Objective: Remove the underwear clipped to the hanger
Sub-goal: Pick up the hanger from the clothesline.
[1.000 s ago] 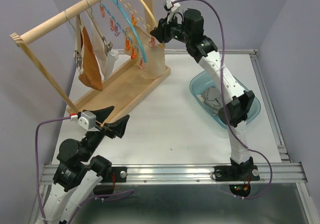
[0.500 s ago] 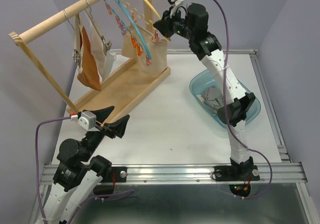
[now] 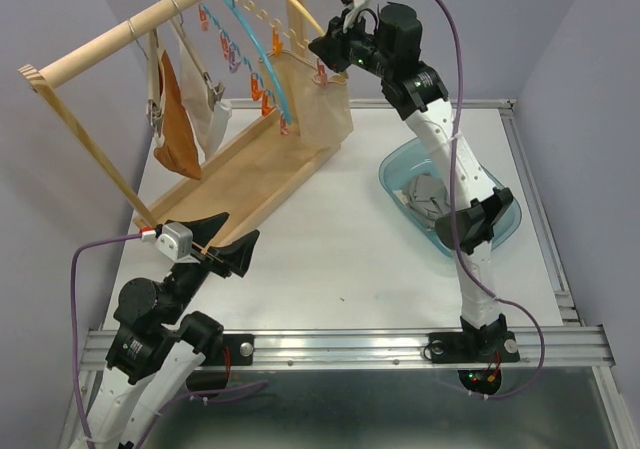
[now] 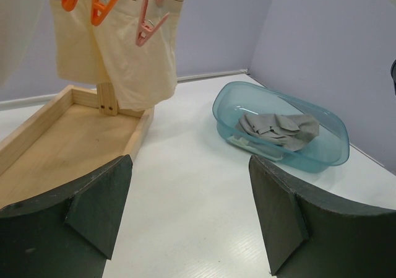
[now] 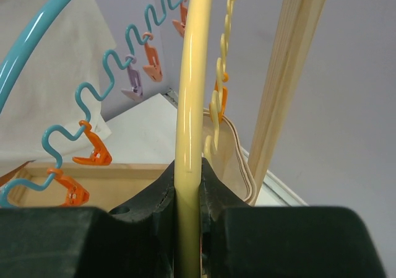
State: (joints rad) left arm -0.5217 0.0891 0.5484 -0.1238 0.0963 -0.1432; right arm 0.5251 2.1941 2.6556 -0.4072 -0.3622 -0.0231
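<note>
At twelve o'clock in the overhead view, the right gripper (image 3: pixel 322 54) is clamped narrowly on the cream hanger hoop (image 3: pixel 290 4). Just below it, the beige underwear (image 3: pixel 318 109) hangs from orange and pink pegs (image 4: pixel 102 7). At ten o'clock a rust-orange pair (image 3: pixel 178 119) and a white one (image 3: pixel 212 109) hang from the wooden rack (image 3: pixel 120 39). At three o'clock, grey briefs (image 3: pixel 425 201) lie in a blue tub (image 3: pixel 385 181). At nine o'clock the left gripper (image 3: pixel 228 241) hovers with jaws wide, holding nothing.
</note>
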